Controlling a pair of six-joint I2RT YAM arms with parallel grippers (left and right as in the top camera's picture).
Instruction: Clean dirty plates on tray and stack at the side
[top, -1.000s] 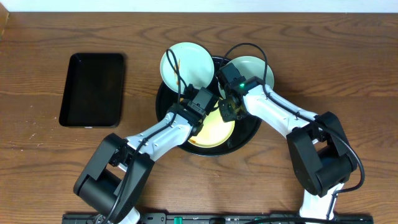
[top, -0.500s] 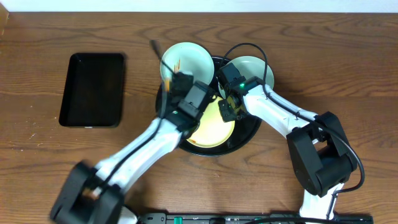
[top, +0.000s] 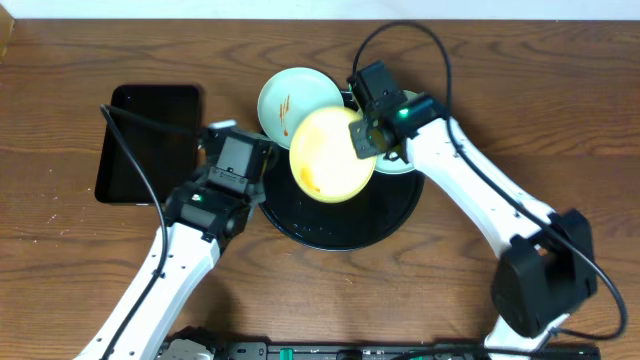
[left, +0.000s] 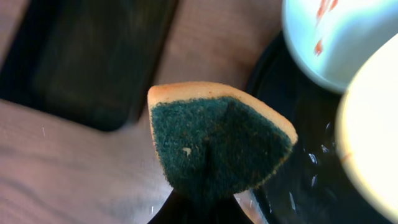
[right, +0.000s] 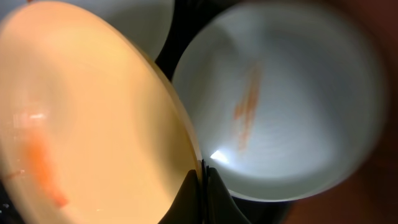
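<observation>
Pale yellow plate (top: 328, 155), orange-streaked, tilts above the round black tray (top: 350, 225), its right rim clamped in the right gripper (top: 363, 140); left gripper (left: 199, 208), closed on a green-faced sponge (left: 217, 146), hovers left of the tray; wiping likely wants a steady plate, sponge pressed flat across the streak.

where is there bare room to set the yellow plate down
Bare: the rectangular tray, the round tray's near half, and table far right. Crowded: its far rim, where two mint plates and the yellow plate bunch.
</observation>
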